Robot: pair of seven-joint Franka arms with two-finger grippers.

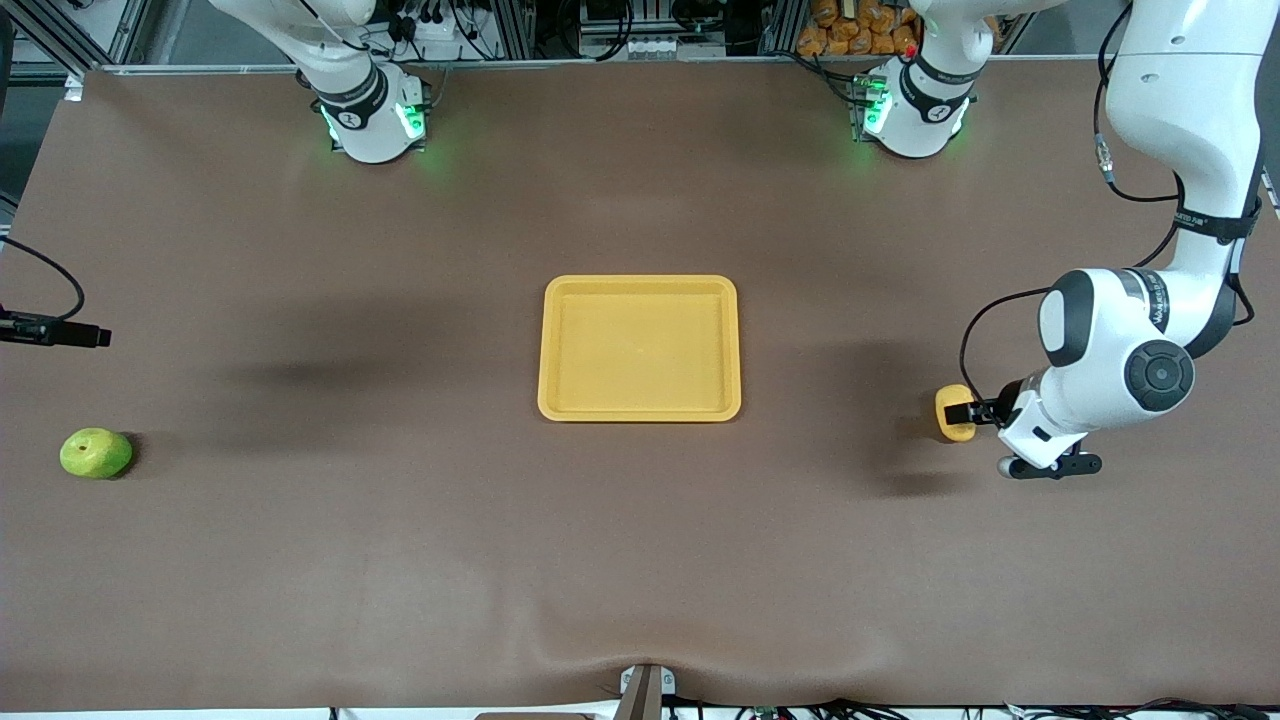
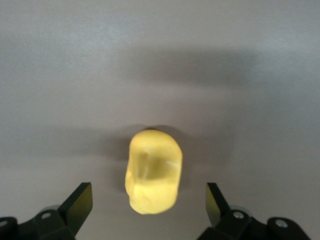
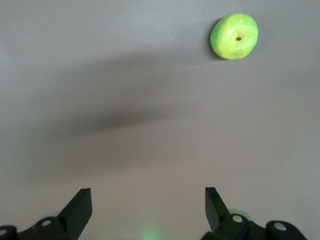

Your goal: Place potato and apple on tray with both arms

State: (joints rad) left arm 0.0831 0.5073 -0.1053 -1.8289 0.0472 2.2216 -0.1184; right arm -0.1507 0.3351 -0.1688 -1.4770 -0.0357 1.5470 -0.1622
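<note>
The yellow-orange potato (image 1: 952, 412) lies on the brown table toward the left arm's end. My left gripper (image 1: 973, 413) is right at it and open. In the left wrist view the potato (image 2: 154, 170) sits between the two spread fingers (image 2: 80, 200), clear of both. The green apple (image 1: 96, 453) rests near the table's edge at the right arm's end. The yellow tray (image 1: 640, 285) lies bare in the middle of the table. My right gripper (image 3: 147, 196) is open over bare table, with the apple (image 3: 234, 36) some way off from it. It shows at the left edge of the front view.
My black right gripper with a cable (image 1: 55, 332) pokes in over the table edge at the right arm's end, farther from the front camera than the apple. The two arm bases (image 1: 372, 120) (image 1: 915, 112) stand along the table's back edge.
</note>
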